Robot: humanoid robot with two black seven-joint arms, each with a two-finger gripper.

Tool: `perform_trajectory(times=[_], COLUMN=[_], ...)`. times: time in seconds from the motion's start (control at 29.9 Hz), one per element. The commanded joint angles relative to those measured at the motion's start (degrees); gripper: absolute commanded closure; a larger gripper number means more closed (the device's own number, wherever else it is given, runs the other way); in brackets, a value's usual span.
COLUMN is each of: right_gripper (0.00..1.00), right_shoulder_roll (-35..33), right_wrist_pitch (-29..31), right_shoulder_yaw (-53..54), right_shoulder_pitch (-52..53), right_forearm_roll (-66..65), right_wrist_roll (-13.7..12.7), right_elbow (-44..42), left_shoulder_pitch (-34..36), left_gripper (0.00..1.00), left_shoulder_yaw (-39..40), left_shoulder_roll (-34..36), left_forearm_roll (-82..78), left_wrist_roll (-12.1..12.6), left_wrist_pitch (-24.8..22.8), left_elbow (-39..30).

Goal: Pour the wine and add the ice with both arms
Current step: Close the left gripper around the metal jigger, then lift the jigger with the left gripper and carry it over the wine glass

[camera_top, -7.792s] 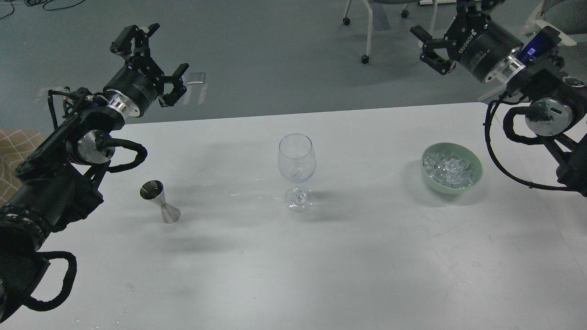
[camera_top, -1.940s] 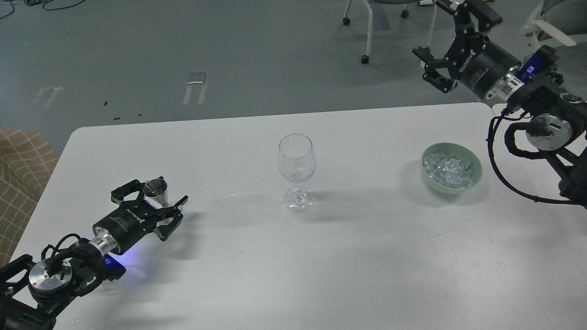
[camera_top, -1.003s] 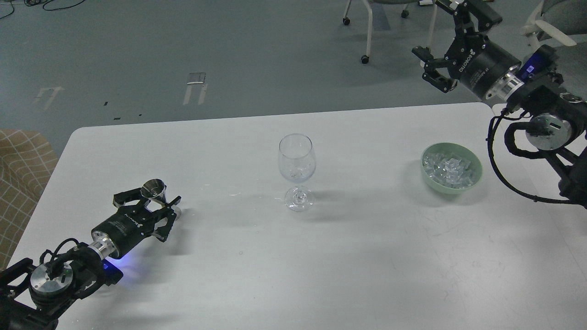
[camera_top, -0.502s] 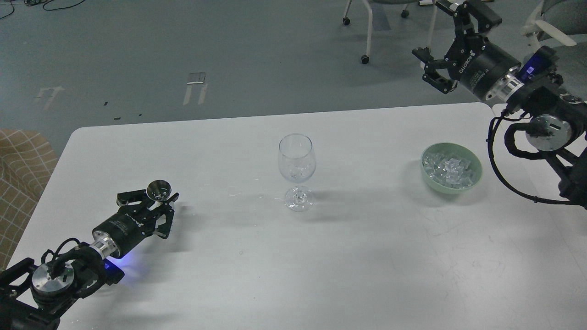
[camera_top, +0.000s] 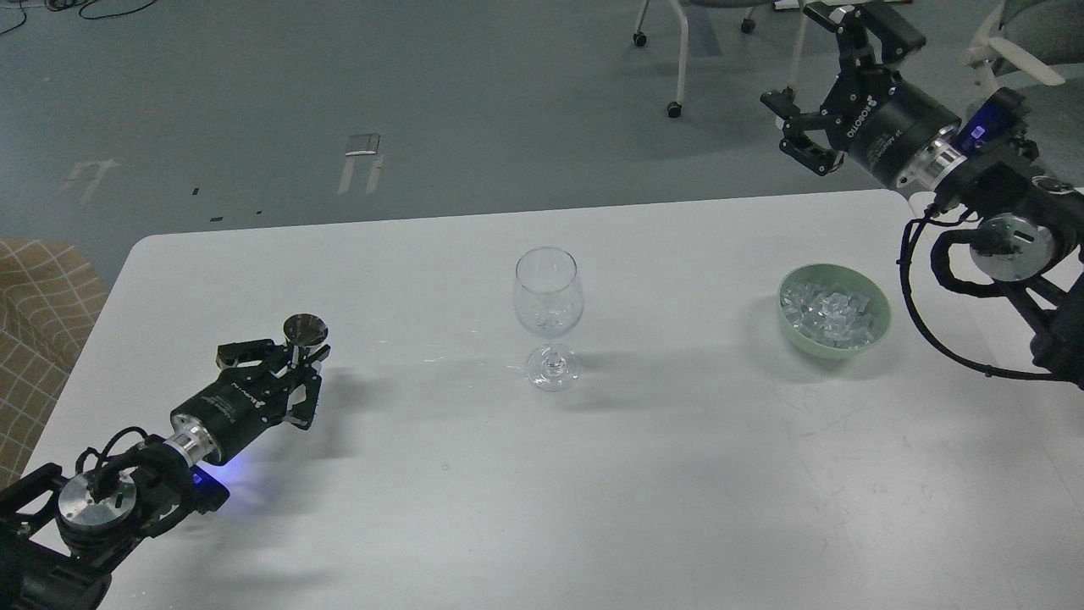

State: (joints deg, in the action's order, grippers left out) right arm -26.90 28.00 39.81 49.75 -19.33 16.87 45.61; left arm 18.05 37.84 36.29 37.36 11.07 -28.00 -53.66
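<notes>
Head view: the left gripper grips a steel jigger low over the table, left of the empty-looking glass. Any wine in the jigger cannot be made out. The right gripper hangs high, fingers spread, above the green bowl heaped with ice.

A white rectangular table with rounded far corners fills the lower view. Beyond its far edge lies grey floor bearing pale tape marks. A white wheeled chair base stands there. A tan checked cushion sits beside the table's left edge.
</notes>
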Motion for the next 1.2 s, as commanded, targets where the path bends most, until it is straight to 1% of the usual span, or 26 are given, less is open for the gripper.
perform_trajectory(times=[0.0,0.17,0.3,0.47,0.6,0.8,0.94,1.04,1.17], right_gripper=[0.0,0.0,0.0,0.0,0.0,0.0,0.0,0.0,0.0], right_shoulder_roll=[0.0,-0.08,-0.08,-0.08,-0.17,-0.08,-0.17,-0.17,-0.17], right_wrist_pitch=[0.0,0.0,0.0,0.0,0.0,0.0,0.0,0.0,0.0], right_shoulder_yaw=[0.09,0.09,0.09,0.09,0.09,0.09,0.09,0.09,0.09], right_shoulder_pitch=[0.08,0.08,0.08,0.08,0.08,-0.01,-0.01,-0.01,-0.01], right_forearm_roll=[0.0,0.0,0.0,0.0,0.0,0.0,0.0,0.0,0.0], right_wrist_roll=[0.0,0.0,0.0,-0.09,-0.09,0.0,0.0,0.0,0.0], right_elbow=[0.0,0.0,0.0,0.0,0.0,0.0,0.0,0.0,0.0], left_shoulder_pitch=[1.02,2.95,5.41,8.57,11.56,14.73,16.4,18.07,21.32], left_gripper=[0.98,0.99,0.98,0.98,0.98,0.98,0.98,0.97,0.97], left_shoulder_yaw=[-0.04,-0.04,-0.04,-0.04,-0.04,-0.13,-0.22,-1.36,-4.87], left_shoulder_roll=[-0.08,0.01,0.09,0.01,-0.17,-1.57,-2.01,-2.98,-4.47], left_forearm_roll=[0.08,0.08,0.08,0.08,0.08,-0.01,-0.1,-0.19,-0.1], left_wrist_roll=[0.0,0.35,2.55,4.48,6.59,6.77,7.47,7.47,7.47], left_wrist_pitch=[0.0,0.0,0.0,0.0,0.0,0.0,2.07,3.04,3.39], left_elbow=[-0.13,-0.48,-1.01,-2.15,-3.38,-3.74,-3.74,-3.74,-3.47])
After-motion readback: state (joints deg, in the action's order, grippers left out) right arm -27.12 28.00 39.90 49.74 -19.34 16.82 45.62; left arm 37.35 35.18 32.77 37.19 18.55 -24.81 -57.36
